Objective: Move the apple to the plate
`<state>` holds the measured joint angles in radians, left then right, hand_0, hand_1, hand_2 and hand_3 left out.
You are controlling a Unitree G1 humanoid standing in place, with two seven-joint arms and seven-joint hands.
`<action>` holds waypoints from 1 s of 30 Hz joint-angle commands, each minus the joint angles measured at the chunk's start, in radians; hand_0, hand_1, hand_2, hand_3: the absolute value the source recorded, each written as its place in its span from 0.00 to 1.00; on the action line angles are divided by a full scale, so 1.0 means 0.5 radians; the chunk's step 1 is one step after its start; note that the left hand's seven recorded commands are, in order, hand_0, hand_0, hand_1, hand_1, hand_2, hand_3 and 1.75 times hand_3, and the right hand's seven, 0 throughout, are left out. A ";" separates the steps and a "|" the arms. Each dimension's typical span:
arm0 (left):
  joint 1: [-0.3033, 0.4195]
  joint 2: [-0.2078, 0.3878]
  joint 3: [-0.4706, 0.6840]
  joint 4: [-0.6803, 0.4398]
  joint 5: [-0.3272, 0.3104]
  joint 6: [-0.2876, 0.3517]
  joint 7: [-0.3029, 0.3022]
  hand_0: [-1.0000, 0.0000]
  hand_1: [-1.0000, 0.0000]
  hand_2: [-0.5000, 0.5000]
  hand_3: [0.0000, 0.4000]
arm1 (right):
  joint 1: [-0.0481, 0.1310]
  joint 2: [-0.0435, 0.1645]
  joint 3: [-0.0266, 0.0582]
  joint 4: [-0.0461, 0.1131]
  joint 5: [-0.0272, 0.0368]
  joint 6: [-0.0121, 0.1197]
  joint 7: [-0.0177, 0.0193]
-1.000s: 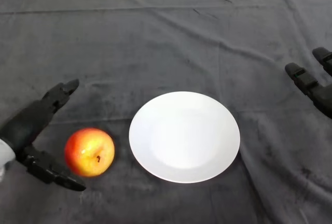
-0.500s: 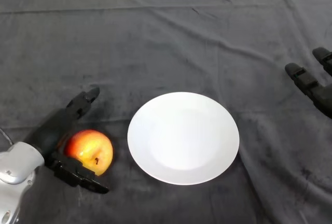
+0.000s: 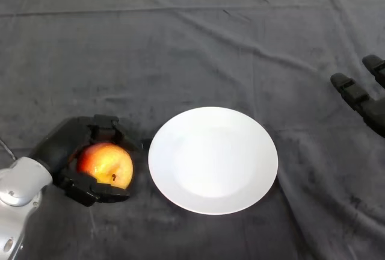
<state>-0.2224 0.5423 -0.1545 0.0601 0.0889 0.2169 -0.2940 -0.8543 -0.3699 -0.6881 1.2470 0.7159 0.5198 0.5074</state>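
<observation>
A red and yellow apple [image 3: 107, 164] lies on the dark cloth at the lower left, just left of a white plate [image 3: 213, 159]. My left hand [image 3: 67, 147] comes in from the lower left and wraps round the apple, fingers curled round its far side and thumb round its near side. The plate holds nothing. A narrow gap of cloth separates the apple from the plate's left rim.
Another black hand [image 3: 364, 95] is held still above the right edge of the table, well right of the plate. The dark cloth [image 3: 180, 49] covers the whole table, with folds toward the back.
My hand slid right until the apple sat between fingers and thumb, then its fingers curled round the apple. The apple and plate have stayed in place.
</observation>
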 commanded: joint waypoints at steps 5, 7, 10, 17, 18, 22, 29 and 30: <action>-0.113 -0.005 0.003 -0.109 0.046 0.131 -0.001 0.00 0.00 0.50 1.00 | -0.028 -0.035 -0.034 -0.098 -0.009 0.002 0.0039; -0.115 -0.007 0.012 -0.201 0.056 0.182 0.008 0.00 0.00 0.50 1.00 | -0.028 -0.035 -0.034 -0.098 -0.009 0.002 0.0038; -0.116 -0.019 0.016 -0.345 0.078 0.252 0.033 0.00 0.00 0.50 1.00 | -0.028 -0.035 -0.034 -0.098 -0.009 0.002 0.0037; -0.161 -0.099 -0.040 -0.563 0.152 0.342 0.116 0.00 0.00 0.50 1.00 | -0.028 -0.036 -0.034 -0.098 -0.008 0.002 0.0038; -0.172 -0.114 -0.054 -0.574 0.162 0.342 0.129 0.00 0.00 0.50 1.00 | -0.028 -0.036 -0.034 -0.097 -0.008 0.002 0.0038; -0.222 -0.183 -0.127 -0.552 0.203 0.306 0.188 0.00 0.00 0.50 1.00 | -0.028 -0.036 -0.033 -0.097 -0.008 0.002 0.0038; -0.368 -0.359 -0.330 -0.310 0.246 0.175 0.303 0.00 0.00 0.50 1.00 | -0.028 -0.036 -0.033 -0.097 -0.007 0.002 0.0037; -0.396 -0.381 -0.356 -0.260 0.241 0.152 0.312 0.00 0.00 0.50 1.00 | -0.028 -0.036 -0.033 -0.098 -0.007 0.002 0.0036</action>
<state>-0.3990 0.3486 -0.3337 -0.0792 0.1833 0.3056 -0.1459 -0.8543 -0.3697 -0.6880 1.2468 0.7159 0.5198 0.5073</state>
